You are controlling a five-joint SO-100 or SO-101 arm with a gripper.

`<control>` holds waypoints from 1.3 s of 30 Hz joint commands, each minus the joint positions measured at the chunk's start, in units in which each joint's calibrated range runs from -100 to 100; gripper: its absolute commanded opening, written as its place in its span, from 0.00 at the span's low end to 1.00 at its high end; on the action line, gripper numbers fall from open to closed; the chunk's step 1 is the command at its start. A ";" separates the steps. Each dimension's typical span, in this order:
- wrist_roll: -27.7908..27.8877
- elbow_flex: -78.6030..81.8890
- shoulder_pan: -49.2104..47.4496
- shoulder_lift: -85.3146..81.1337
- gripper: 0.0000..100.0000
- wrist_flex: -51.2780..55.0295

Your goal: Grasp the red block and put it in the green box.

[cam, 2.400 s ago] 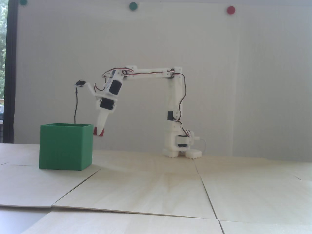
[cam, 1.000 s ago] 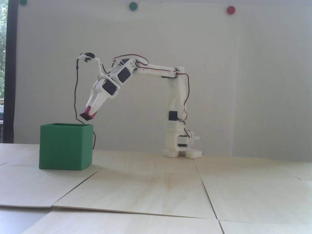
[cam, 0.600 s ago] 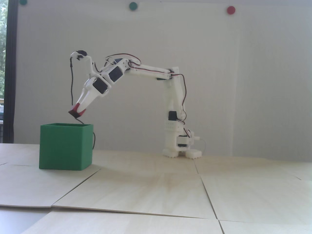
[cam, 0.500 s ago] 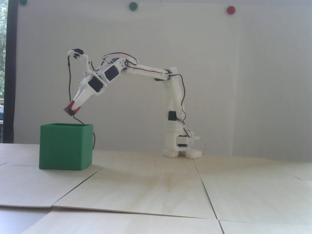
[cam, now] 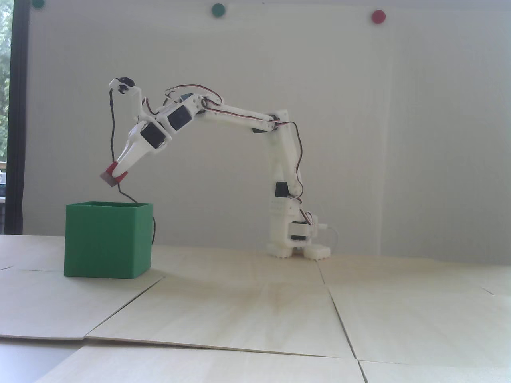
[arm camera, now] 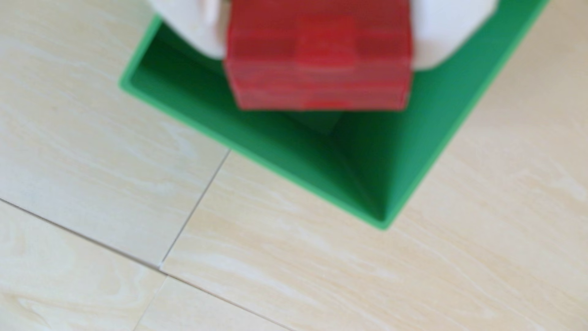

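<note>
Red block (arm camera: 318,57) | clamped in tool (cam: 112,175) | wrist view alone shows green box (arm camera: 413,137) interior beneath

green box (cam: 107,239): no text or label readable
red block (arm camera: 318,54): plain faces, no marking
arm (cam: 239,117): no brand or number legible
wall dots (cam: 218,9): plain colour, unlettered

Wrist view blurred: block (arm camera: 318,57) and both white fingers (arm camera: 197,28) cut by top edge, box (arm camera: 413,133) floor mostly hidden behind block, its far corner cropped.
</note>
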 commanded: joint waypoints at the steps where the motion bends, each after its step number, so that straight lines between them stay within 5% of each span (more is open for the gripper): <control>1: -0.35 -5.78 0.10 -2.19 0.15 -1.26; 34: 2.46 -1.97 0.26 -2.35 0.19 -1.94; 39: 2.46 -1.97 0.42 -2.35 0.30 -2.02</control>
